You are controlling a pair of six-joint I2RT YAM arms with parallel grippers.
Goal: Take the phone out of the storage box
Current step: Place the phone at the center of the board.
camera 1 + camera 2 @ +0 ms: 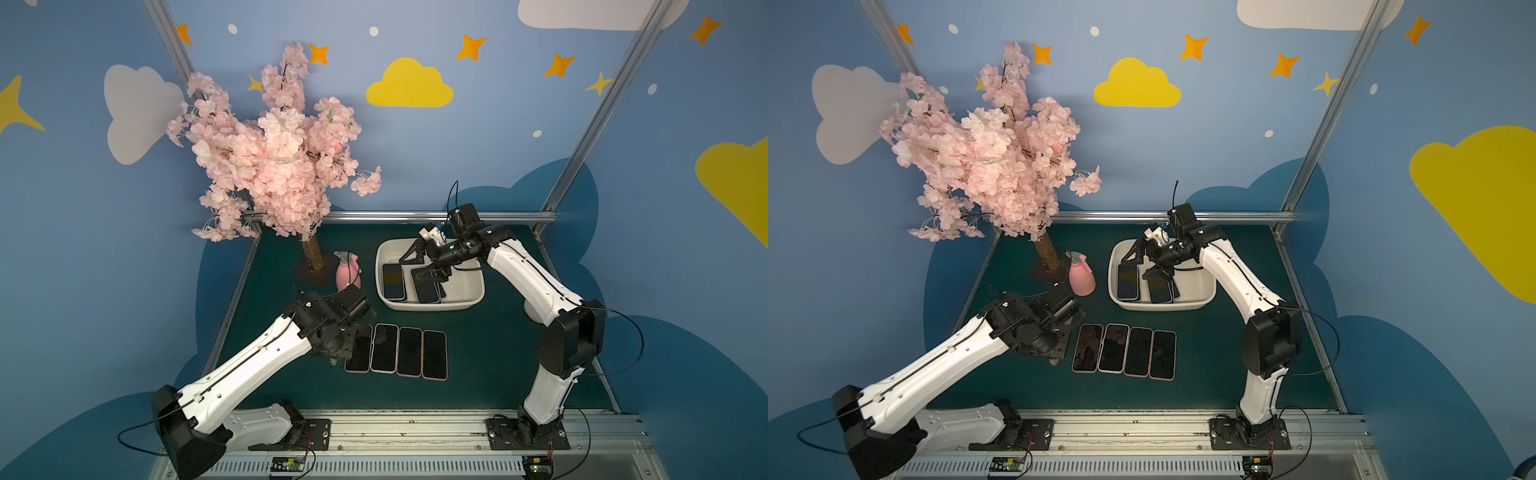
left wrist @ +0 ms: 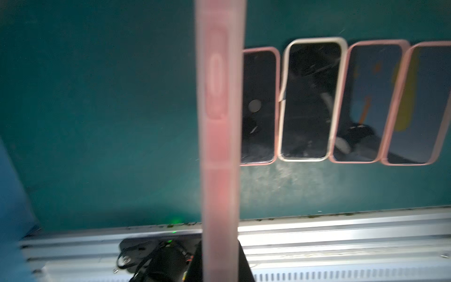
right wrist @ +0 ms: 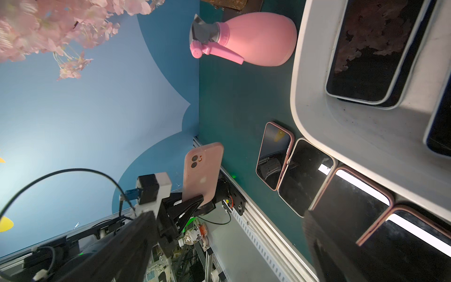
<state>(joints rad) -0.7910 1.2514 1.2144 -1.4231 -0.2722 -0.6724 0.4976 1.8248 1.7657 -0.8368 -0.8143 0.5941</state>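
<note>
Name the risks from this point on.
1. The left gripper pinches the pink phone by one end only; it may slip, or land on the row of phones when lowered.
2. The right gripper hangs open over stacked phones in the storage box; it may catch two, or nudge the box.

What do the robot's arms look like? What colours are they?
The left arm and right arm have smooth white shells and chunky black joints. A thin black cable runs along each and loops free in places. The left end effector and right end effector are black with triangular fingers.
</note>
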